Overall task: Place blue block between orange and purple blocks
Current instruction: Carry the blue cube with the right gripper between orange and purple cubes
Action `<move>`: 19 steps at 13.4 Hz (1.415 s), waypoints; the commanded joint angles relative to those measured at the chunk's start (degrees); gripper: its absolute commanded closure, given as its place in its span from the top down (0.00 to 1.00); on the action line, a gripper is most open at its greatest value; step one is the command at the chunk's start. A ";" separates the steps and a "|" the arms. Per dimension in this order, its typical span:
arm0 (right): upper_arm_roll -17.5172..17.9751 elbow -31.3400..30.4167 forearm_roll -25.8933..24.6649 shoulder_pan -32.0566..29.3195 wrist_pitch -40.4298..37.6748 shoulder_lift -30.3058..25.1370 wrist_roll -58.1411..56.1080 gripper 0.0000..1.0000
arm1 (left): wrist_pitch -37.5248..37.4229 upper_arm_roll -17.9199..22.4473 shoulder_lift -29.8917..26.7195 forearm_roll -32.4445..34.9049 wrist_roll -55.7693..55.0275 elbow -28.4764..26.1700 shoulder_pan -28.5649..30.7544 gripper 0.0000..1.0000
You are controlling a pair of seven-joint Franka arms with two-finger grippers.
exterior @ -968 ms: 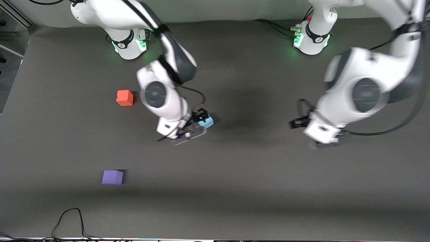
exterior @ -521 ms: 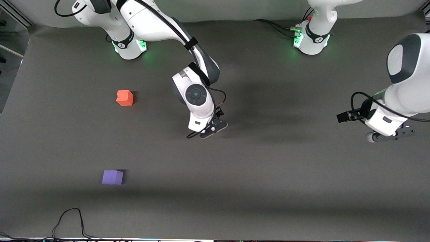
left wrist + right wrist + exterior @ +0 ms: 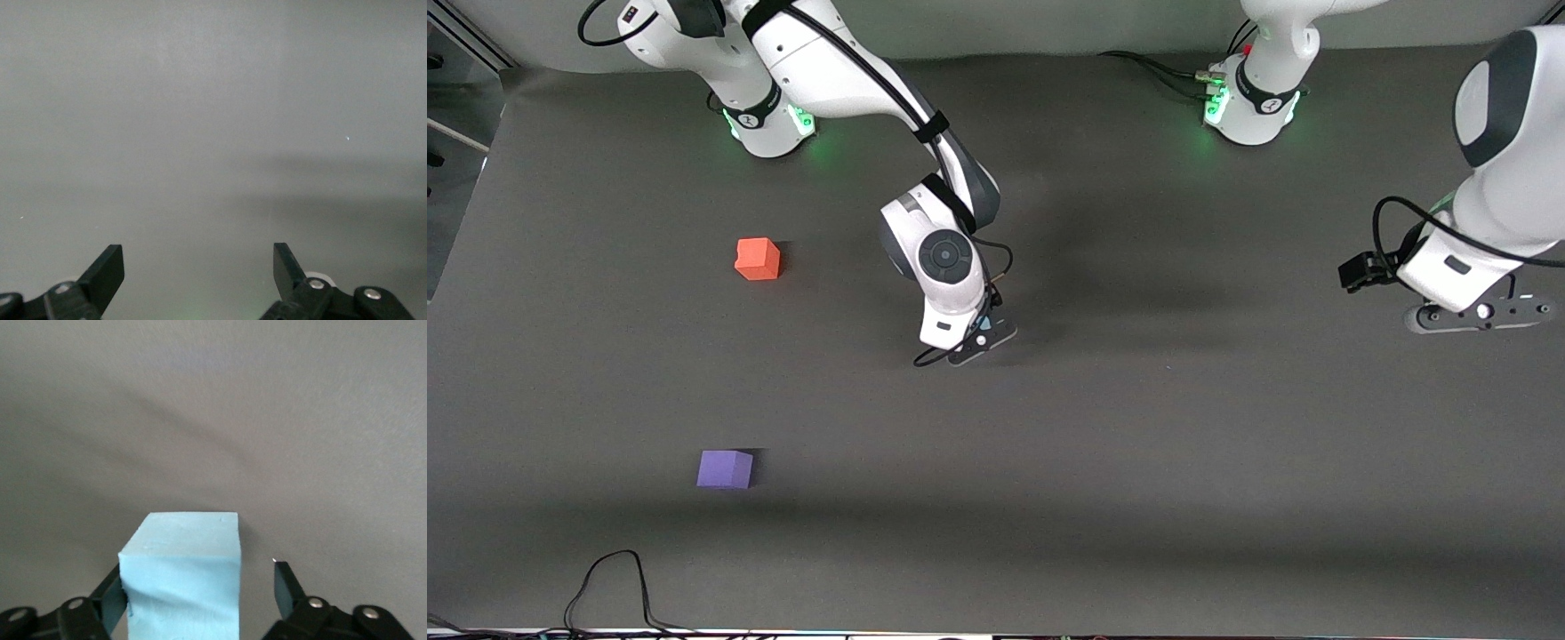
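Observation:
The blue block (image 3: 183, 573) sits on the dark table between my right gripper's (image 3: 197, 572) open fingers. One finger (image 3: 113, 590) touches its side and the other stands a little apart from it. In the front view my right gripper (image 3: 980, 336) is low over mid-table and hides the block. The orange block (image 3: 758, 259) lies toward the right arm's end of the table. The purple block (image 3: 725, 468) lies nearer the front camera than the orange one. My left gripper (image 3: 1480, 313) is open and empty over the left arm's end; in its wrist view (image 3: 197, 252) only bare table shows.
A black cable (image 3: 614, 578) loops at the table edge nearest the front camera, near the purple block. The two arm bases (image 3: 765, 116) (image 3: 1249, 102) stand at the edge farthest from that camera. The dark mat (image 3: 1138, 444) covers the table.
My right gripper has swung over the blue block and come down around it, so the front view no longer shows the block. My left arm has pulled away toward its own end of the table.

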 commanded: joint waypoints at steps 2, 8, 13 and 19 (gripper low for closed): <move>-0.54 -2.50 0.35 1.35 1.29 -1.34 -0.97 0.70 | -0.92 5.12 -4.33 0.10 3.79 -1.95 -4.25 1.00; -5.70 -1.97 1.23 -0.05 -5.90 -5.19 9.83 0.00 | -1.28 15.36 -6.01 0.01 3.88 -1.25 -13.78 1.00; -13.11 -2.50 1.49 -11.10 -14.96 -14.33 2.92 0.00 | -4.24 13.07 -1.88 0.19 2.30 5.16 -13.96 1.00; -13.20 -12.05 3.32 -28.07 -10.34 -17.42 -4.30 0.00 | -3.73 12.81 -1.70 -0.08 1.07 5.08 -14.48 1.00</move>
